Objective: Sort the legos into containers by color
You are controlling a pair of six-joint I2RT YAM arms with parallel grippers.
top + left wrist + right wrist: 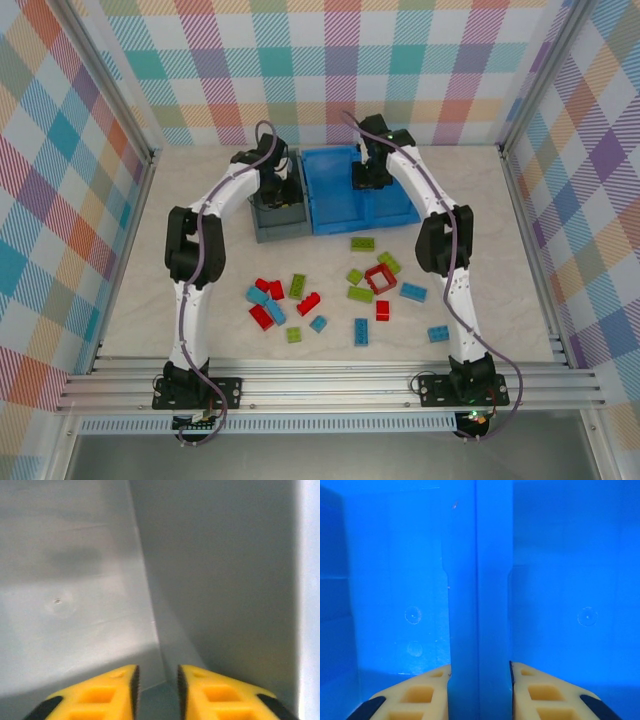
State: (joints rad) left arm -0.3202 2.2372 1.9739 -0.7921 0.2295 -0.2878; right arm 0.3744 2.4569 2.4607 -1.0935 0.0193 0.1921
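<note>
The legos lie loose on the table in front of the bins: red ones [308, 303], light blue ones [413, 292], lime green ones [362, 244] and a hollow red square frame [380, 278]. My left gripper [283, 183] reaches down into the dark grey bin [283, 225]. In the left wrist view its yellow jaws [156, 672] stand a narrow gap apart, with only grey bin wall [210, 580] showing beyond them. My right gripper [365, 178] is down in the blue bin [335, 218]. It [480, 666] is shut on the bin's middle divider [480, 580].
The two bins stand side by side at the back of the table, the grey one on the left. Checked walls close in the table on three sides. The bricks are spread across the middle and front, between the two arm bases.
</note>
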